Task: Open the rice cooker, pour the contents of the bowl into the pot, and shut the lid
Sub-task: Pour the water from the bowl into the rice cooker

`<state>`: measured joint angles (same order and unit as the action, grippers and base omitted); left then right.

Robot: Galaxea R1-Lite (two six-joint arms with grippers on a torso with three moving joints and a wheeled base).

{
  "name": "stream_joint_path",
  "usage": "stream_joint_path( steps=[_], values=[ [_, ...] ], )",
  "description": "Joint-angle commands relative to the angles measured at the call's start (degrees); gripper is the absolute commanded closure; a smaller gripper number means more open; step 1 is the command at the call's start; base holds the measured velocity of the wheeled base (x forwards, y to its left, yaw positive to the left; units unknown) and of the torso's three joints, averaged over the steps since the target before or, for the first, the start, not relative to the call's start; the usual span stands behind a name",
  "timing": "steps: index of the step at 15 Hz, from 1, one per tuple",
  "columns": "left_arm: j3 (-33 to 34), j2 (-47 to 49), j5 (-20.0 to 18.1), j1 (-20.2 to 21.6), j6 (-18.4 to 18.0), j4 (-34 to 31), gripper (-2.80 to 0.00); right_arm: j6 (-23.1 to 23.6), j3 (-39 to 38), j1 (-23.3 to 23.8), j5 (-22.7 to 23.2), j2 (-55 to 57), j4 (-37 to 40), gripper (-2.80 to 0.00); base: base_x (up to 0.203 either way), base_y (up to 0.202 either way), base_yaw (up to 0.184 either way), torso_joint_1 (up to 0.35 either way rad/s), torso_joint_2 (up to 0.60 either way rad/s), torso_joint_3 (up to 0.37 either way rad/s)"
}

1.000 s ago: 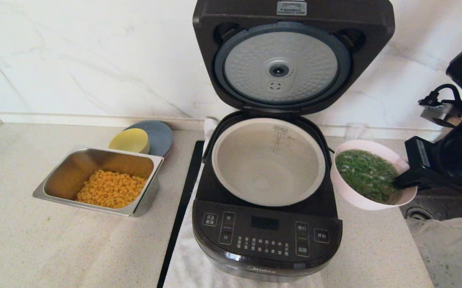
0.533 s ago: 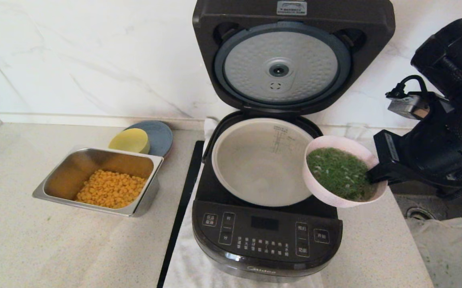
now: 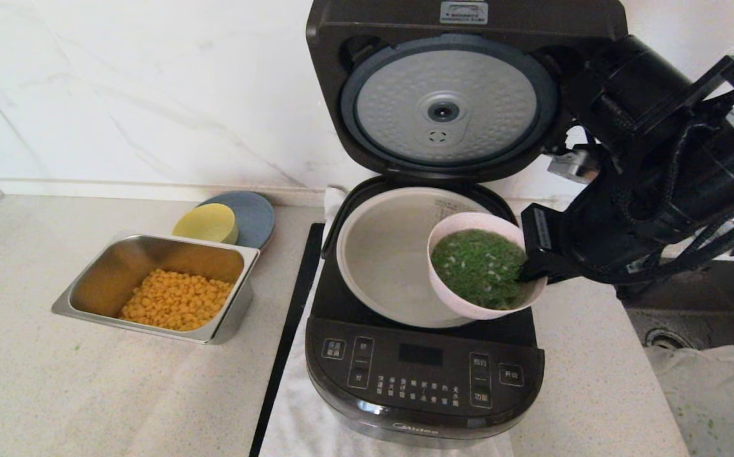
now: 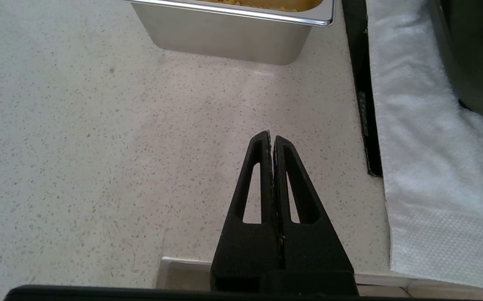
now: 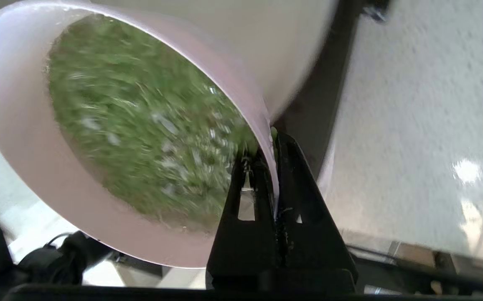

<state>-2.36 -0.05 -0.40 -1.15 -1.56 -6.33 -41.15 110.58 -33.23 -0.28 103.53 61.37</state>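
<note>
The table [image 3: 56, 393] carries the cooker [image 3: 424, 374] near its middle, on a white towel [image 3: 303, 419], lid [image 3: 462, 89] upright against the rear wall. The pot [image 3: 386, 254] sits in the cooker, uncovered. A steel tray [image 3: 87, 298] of corn [image 3: 176, 299] stands to the cooker's left, well apart; a yellow bowl [image 3: 205, 223] on a grey plate [image 3: 254, 212] lies behind it at the rear edge. A black strip [image 3: 287, 330] lies along the towel's left edge. The right pincer [image 3: 522, 274] is clamped on the rim of the bowl [image 3: 475, 308], holding it over the pot's right side; the greens [image 3: 478, 266] fill it. The left pincer [image 4: 271, 140], fingers pressed together and empty, hangs above the table's front, near the tray.
</note>
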Motion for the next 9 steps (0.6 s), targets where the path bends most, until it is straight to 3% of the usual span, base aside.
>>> stream_joint_path(
  steps=[1,6,9],
  values=[
    [0.0,0.0,0.0,0.0,0.0,0.0,0.00,-0.2,0.2,-1.0,-0.3,1.8,-0.9,0.00,0.000,0.000,0.000,0.000,0.00,0.000],
    [0.0,0.0,0.0,0.0,0.0,0.0,0.00,-0.3,0.5,-2.6,-0.7,2.8,-3.2,0.00,0.000,0.000,0.000,0.000,0.00,0.000],
    [0.0,0.0,0.1,0.0,0.0,0.0,0.00,-0.3,0.5,-4.4,-4.3,4.4,-5.6,0.00,0.000,0.000,0.000,0.000,0.00,0.000]
  ],
)
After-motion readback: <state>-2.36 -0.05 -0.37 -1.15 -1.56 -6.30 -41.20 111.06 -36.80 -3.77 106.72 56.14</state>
